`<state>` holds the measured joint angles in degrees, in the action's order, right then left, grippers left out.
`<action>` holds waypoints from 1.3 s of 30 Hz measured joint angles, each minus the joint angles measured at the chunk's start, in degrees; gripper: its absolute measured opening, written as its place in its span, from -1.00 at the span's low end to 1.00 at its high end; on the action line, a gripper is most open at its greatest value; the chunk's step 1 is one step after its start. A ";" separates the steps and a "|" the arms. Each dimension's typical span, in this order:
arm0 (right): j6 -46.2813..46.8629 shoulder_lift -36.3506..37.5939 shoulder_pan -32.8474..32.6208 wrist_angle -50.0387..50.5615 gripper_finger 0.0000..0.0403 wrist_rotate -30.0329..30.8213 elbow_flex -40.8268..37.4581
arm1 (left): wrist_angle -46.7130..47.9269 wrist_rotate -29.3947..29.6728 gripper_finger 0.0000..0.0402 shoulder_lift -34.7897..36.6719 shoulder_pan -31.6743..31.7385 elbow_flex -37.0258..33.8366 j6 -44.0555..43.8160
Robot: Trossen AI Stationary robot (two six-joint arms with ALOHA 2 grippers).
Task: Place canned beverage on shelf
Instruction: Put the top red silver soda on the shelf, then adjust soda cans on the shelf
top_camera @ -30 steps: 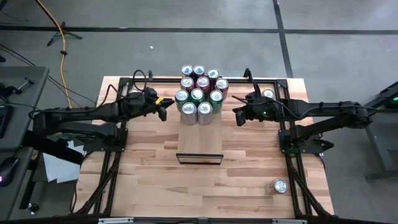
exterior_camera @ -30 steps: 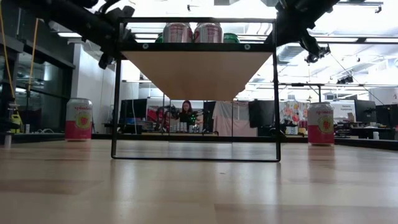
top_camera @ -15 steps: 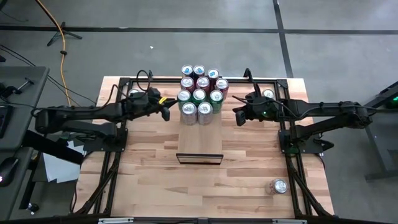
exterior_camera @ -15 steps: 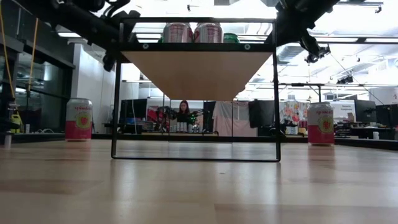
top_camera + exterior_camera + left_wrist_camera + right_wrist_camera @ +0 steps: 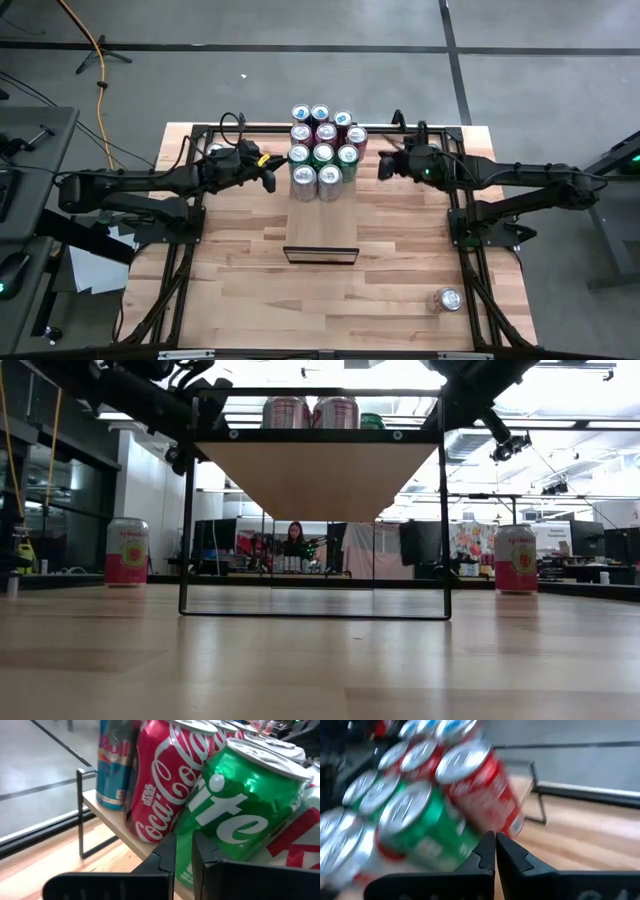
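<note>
Glossy cylindrical aluminium cans (image 5: pixel 322 150) cluster on the pale smooth wooden shelf (image 5: pixel 320 226). Left claw (image 5: pixel 270 177), shut and empty, at the cluster's nine o'clock; right claw (image 5: pixel 382 167), likewise, at three.

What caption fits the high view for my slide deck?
Both shut grippers, left gripper and right gripper, flank the cans clustered on the shelf.

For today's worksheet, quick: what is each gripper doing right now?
Left gripper: closed, holding nothing, beside the green can.
Right gripper: closed, holding nothing.
</note>
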<state>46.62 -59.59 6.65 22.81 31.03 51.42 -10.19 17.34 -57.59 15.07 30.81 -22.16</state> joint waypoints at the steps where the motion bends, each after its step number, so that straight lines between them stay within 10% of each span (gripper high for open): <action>1: 0.42 0.00 1.16 -0.62 -1.00 0.02 0.00 | 0.04 0.45 -1.00 0.23 0.02 0.00 0.37; 17: 8.96 -7.07 16.63 -7.58 -1.00 -20.21 0.04 | -0.05 7.65 -1.00 0.27 2.66 0.04 -1.21; 39: 11.47 -8.72 16.57 -14.60 -1.00 -21.52 0.04 | -0.11 8.77 -1.00 0.27 7.82 0.04 -1.25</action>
<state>58.08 -68.31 23.22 8.21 9.50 51.46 -10.31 26.11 -57.32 22.90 30.85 -23.42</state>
